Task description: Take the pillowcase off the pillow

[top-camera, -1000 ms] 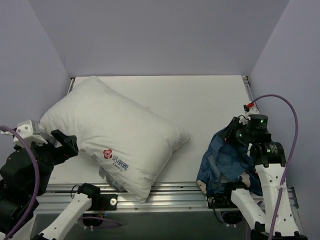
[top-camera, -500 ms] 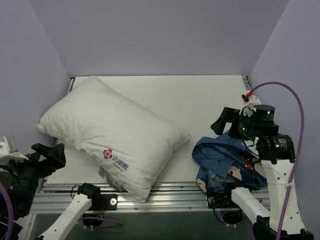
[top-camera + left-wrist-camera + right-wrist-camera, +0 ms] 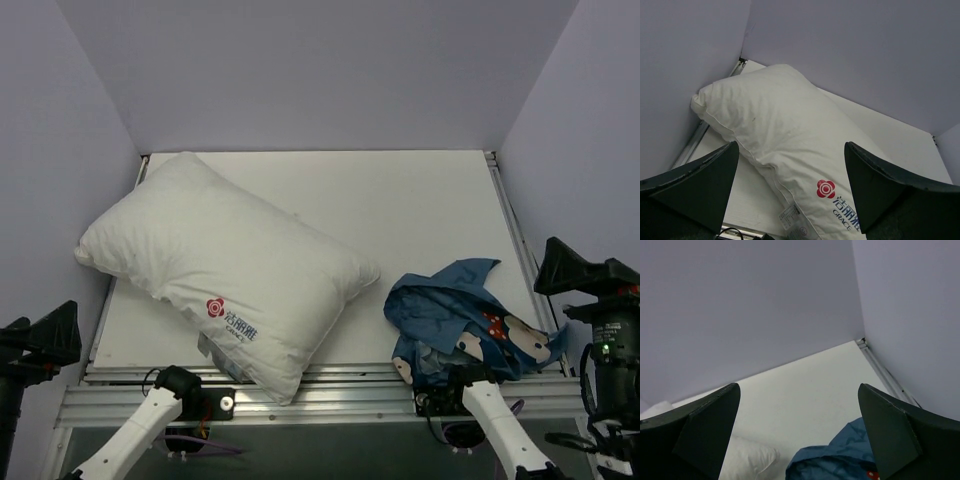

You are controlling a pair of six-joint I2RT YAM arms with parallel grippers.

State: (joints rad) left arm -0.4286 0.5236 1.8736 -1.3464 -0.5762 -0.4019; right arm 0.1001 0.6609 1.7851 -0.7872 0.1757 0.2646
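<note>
White table (image 3: pixel 420 200) enclosed by plain lavender walls (image 3: pixel 300 70).

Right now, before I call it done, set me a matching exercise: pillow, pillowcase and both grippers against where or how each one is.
Column A
1. pillow
2. pillowcase
3. left gripper
4. right gripper

Column B
a. crumpled heap at the near right edge of the table
b. open, empty, beyond the left edge
c. bare, lying diagonally on the left
d. open, empty, beyond the right edge

Pairs: 1-c; 2-a; 3-b; 4-d
</note>
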